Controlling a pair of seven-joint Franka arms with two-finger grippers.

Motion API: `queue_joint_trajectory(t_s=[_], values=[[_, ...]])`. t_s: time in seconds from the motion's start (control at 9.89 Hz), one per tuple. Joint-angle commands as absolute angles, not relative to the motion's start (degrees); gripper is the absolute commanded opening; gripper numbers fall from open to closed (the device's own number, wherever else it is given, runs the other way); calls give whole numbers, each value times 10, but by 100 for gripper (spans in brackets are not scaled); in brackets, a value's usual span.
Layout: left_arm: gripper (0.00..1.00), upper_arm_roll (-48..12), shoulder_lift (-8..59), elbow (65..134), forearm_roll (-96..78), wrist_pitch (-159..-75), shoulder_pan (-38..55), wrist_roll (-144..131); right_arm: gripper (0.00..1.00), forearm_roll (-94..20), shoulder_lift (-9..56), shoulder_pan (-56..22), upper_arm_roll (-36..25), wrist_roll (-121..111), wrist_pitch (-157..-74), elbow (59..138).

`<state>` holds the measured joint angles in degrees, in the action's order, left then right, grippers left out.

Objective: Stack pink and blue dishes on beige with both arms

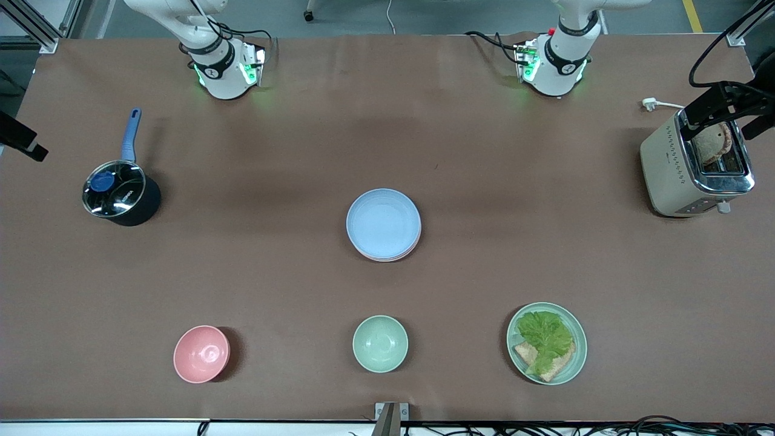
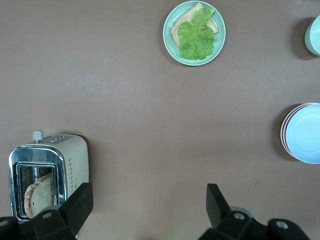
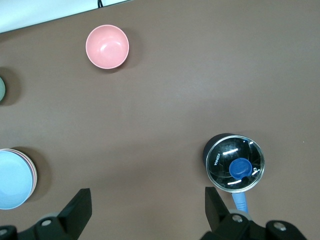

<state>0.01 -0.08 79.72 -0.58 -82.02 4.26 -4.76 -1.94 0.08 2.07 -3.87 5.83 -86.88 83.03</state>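
A pale blue plate lies on top of a stack at the table's middle. A pale pink plate's rim peeks out beneath it. The beige plate is hidden under the two. The stack also shows at the edge of the left wrist view, blue plate, and of the right wrist view, blue plate. My left gripper hangs open and empty over bare table between the toaster and the stack. My right gripper is open and empty over bare table between the pot and the stack. Both hands show in the front view.
A toaster holding bread stands at the left arm's end. A lidded pot with a blue handle sits at the right arm's end. Near the front camera stand a pink bowl, a mint-green bowl and a mint-green plate with lettuce and bread.
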Motion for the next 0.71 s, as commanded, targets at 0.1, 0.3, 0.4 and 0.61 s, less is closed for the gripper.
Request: queue_joint_trajectory(t_s=[0.1, 0.3, 0.4, 0.61], values=[[100, -6, -8, 824, 4, -818, 40, -56, 100, -11, 12, 23, -35, 29, -854, 810], [100, -6, -8, 824, 4, -818, 40, -56, 100, -9, 12, 22, -35, 19, -822, 809], [100, -6, -7, 824, 4, -818, 40, -56, 100, -8, 11, 20, -35, -1, -821, 809], [100, -6, -7, 824, 4, -818, 40, -56, 100, -6, 11, 20, -35, -7, -820, 810]])
